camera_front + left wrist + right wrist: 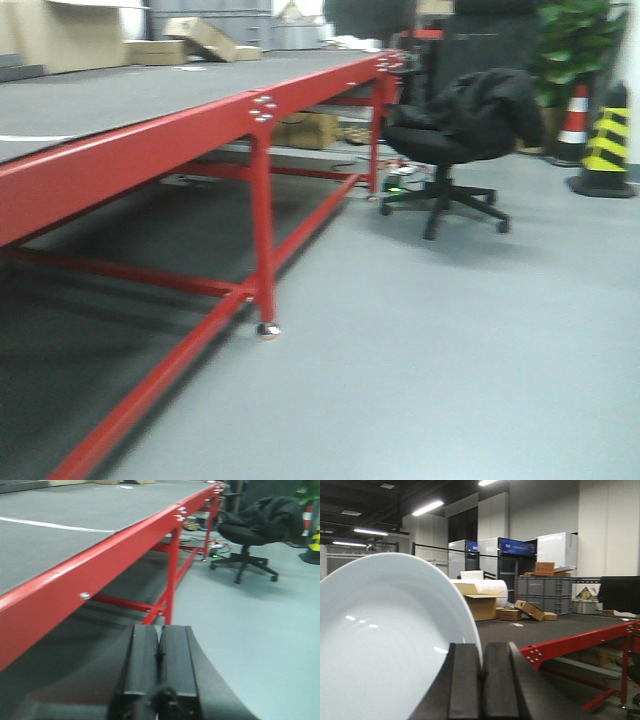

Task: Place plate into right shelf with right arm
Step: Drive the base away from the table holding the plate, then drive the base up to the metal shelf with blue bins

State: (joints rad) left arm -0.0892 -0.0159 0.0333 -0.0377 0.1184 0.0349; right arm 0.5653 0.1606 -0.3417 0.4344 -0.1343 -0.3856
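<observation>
**Ana:** One pinch on the rim is all that carries the plate (385,645)?

**Ben:** Yes. The right gripper (482,655) has both fingers clamped on the plate's edge. The dish stands nearly on edge and fans out to the left of the fingers, hollow face toward the wrist camera.

**Ana:** How will it handle?

**Ben:** Stiff, glossy and breakable, I'd judge. The glaze is slick, so a jolt could make it pivot or slide between the fingers. The rim is the only sensible hold, and a deeper bite would be safer.

**Ana:** And the arm's pose?

**Ben:** The wrist is roughly level and points across the red-framed table (570,642), which lies ahead and to the gripper's right. The right shelf shows in no view.

**Ana:** The other arm?

**Ben:** The left gripper (159,645) has its fingers pressed together on nothing, low, with the table's red rail to its left.
</observation>
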